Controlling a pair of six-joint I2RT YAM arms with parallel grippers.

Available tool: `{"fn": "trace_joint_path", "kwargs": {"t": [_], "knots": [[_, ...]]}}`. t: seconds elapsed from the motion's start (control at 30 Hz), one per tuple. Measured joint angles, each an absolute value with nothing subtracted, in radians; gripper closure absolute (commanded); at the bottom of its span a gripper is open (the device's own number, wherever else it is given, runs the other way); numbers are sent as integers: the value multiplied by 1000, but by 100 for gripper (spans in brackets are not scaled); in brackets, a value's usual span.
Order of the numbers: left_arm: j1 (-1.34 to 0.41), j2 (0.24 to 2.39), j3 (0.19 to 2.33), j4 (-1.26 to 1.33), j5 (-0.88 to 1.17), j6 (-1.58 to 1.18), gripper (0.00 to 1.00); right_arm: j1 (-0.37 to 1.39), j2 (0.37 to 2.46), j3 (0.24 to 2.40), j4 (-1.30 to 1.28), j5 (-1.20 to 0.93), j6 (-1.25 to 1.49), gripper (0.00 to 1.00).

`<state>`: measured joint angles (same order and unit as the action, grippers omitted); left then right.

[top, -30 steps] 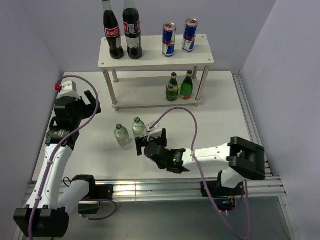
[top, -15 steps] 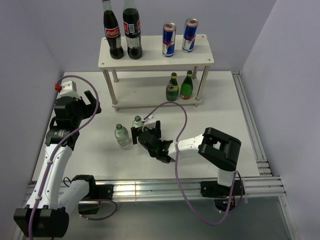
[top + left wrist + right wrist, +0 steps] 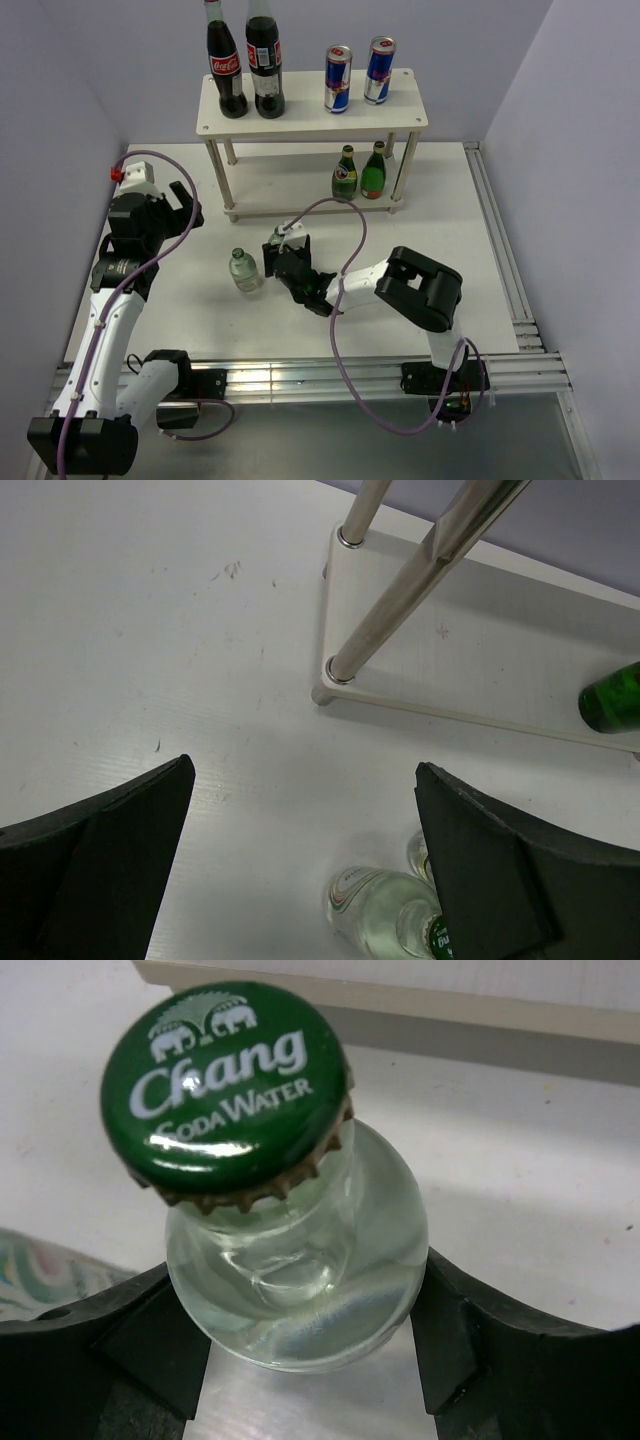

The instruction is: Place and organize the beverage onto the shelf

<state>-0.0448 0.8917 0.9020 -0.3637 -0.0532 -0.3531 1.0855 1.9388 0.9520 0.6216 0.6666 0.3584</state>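
Observation:
My right gripper [image 3: 281, 256] is shut on a clear bottle [image 3: 292, 1260] with a green cap [image 3: 226, 1070]; both fingers press its sides. That bottle [image 3: 276, 243] stands on the table in front of the shelf [image 3: 310, 112]. A second clear bottle [image 3: 243, 270] stands just left of it, apart from the gripper. Two blue-and-silver cans [image 3: 338, 78] stand on the shelf's top board and two green bottles [image 3: 345, 175] on its lower board. My left gripper [image 3: 182, 203] hangs open at the left, above the table, with nothing between its fingers [image 3: 110, 850]; the second clear bottle [image 3: 385, 910] shows below it.
Two tall cola bottles [image 3: 225, 65] stand at the left end of the top board. The shelf's metal legs [image 3: 400, 590] and lower board [image 3: 480, 660] lie ahead of the left gripper. Purple walls enclose the table on three sides.
The right arm reached forward and left to the nearer clear bottle, and its jaws have closed on the bottle's body. The left arm has not moved.

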Motion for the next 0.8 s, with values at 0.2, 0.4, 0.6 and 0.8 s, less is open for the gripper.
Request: {"fn": "trace_joint_path", "kwargs": {"t": [0.2,0.4,0.6,0.8], "knots": [[-110,886,908,-371,-101,-387,1,1045,1955,952,666,655,346,97],[-416,871,921,-373,-349,-466,1,1029,1946,927,691,653,347,100],[-748,817,833,-371,-632,-599,1,1028,1870,838,675,670,347,100],[-916,812,753,-427,-832,-751,1,1027,1819,783,657,684,365,100]]}}
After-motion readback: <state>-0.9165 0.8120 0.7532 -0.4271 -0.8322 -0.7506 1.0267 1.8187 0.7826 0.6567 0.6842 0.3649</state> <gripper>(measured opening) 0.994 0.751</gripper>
